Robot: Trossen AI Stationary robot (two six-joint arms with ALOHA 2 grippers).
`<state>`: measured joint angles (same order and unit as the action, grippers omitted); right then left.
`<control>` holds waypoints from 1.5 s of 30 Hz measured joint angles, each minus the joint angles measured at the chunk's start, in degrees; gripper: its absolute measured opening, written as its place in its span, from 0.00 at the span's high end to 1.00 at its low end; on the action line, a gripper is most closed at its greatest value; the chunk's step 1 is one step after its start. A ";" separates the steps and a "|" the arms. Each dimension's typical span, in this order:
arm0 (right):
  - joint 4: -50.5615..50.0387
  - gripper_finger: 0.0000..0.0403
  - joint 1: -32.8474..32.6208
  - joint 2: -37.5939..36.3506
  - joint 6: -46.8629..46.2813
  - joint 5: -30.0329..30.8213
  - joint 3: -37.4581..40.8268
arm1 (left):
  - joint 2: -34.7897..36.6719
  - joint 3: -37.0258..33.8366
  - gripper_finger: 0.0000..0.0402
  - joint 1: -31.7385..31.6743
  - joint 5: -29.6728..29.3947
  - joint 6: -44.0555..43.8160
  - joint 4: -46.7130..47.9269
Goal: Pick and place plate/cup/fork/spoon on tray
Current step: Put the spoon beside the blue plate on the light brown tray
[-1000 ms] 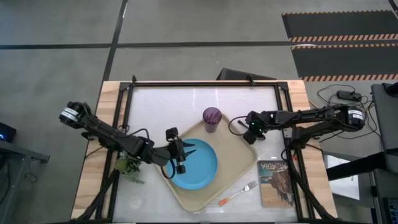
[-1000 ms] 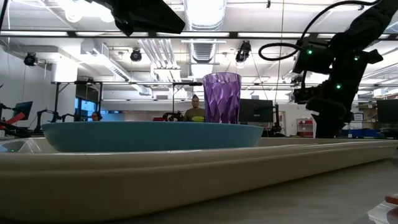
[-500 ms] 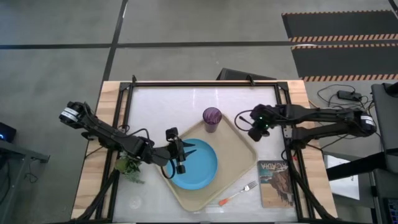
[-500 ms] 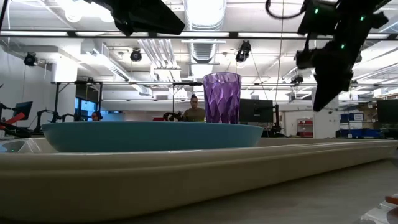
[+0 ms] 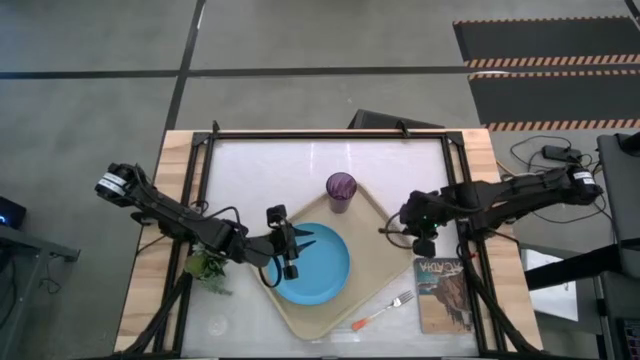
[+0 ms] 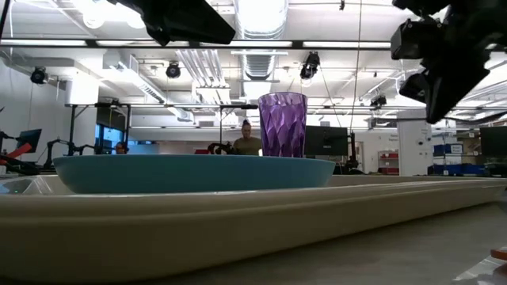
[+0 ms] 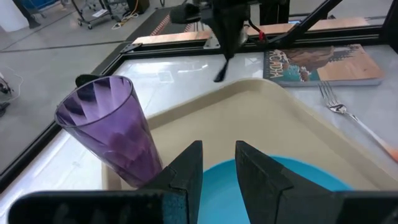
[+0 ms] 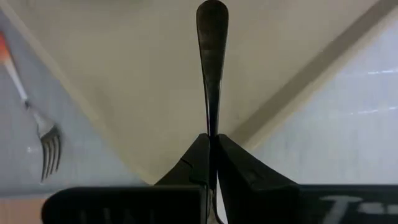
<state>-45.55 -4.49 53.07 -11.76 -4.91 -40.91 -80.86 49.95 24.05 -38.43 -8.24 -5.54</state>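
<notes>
The beige tray (image 5: 385, 262) lies askew mid-table. The light-blue plate (image 5: 318, 270) lies in it, and the purple cup (image 5: 341, 190) stands upright at its far corner. The orange-handled fork (image 5: 385, 312) lies on the table by the tray's near right rim. My left gripper (image 5: 302, 243) hangs open over the plate's left part and touches nothing; it also shows in the left wrist view (image 7: 217, 168). My right gripper (image 5: 408, 230) is above the tray's right rim and shut on the dark spoon (image 8: 212, 68). My right gripper pinches the spoon's thin shaft (image 8: 212, 127) between its two fingers. The spoon sticks out ahead in line with the fingers, and its narrow rounded free end (image 8: 212, 15) is over the tray. The fingers slant down toward the table's left. The spoon (image 7: 222, 67) is lifted clear.
A printed book (image 5: 443, 293) lies at the table's near right, beside the fork. A green leafy thing (image 5: 205, 268) lies at the left edge under my left arm. A dark frame (image 5: 330, 135) edges the table. People and workshop gear (image 6: 247, 138) show in the room beyond.
My right gripper has risen and gone toward the table's near edge along the tray's right rim, carrying the spoon. It has turned, so the spoon now points toward the tray.
</notes>
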 joint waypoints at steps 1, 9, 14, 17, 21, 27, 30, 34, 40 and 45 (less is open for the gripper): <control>-0.02 0.98 -0.67 0.58 0.05 0.03 0.00 | 0.00 0.00 0.81 -0.06 0.02 0.64 0.00; 14.96 0.98 -3.15 7.60 -0.14 -6.57 -0.57 | 0.63 1.40 0.81 -0.06 -0.96 6.27 -0.04; 14.74 0.98 -5.27 15.35 4.28 -7.01 -8.98 | 3.88 0.71 0.81 -0.05 -1.12 7.70 0.57; 9.84 0.98 -6.45 20.64 15.54 -6.95 -15.46 | 6.91 -0.40 0.81 -0.03 -1.14 7.66 0.59; -3.69 0.98 -7.64 26.92 41.56 -6.85 -22.66 | 11.07 -2.49 0.81 0.43 -1.16 5.81 0.34; -12.27 0.98 -7.39 34.22 66.48 -0.47 -26.86 | 15.92 -6.35 0.81 1.47 -1.07 5.48 -0.11; -12.43 0.98 -6.93 37.69 73.86 6.79 -27.30 | 17.32 -8.06 0.81 1.47 -1.08 5.53 -2.38; -12.00 0.98 -7.01 41.14 85.69 11.88 -27.30 | 18.47 -9.18 0.81 1.47 -1.07 5.56 -3.46; -11.72 0.98 -6.94 45.02 93.78 17.31 -27.23 | 18.43 -9.18 0.81 1.47 -1.05 5.58 -3.50; -10.16 0.98 -6.89 46.31 92.30 17.00 -27.23 | 18.36 -9.18 0.81 1.47 -1.05 5.60 -3.48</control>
<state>-55.72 -11.38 99.38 80.54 12.09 -68.14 -62.50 40.77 25.52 -39.48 -2.63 -9.02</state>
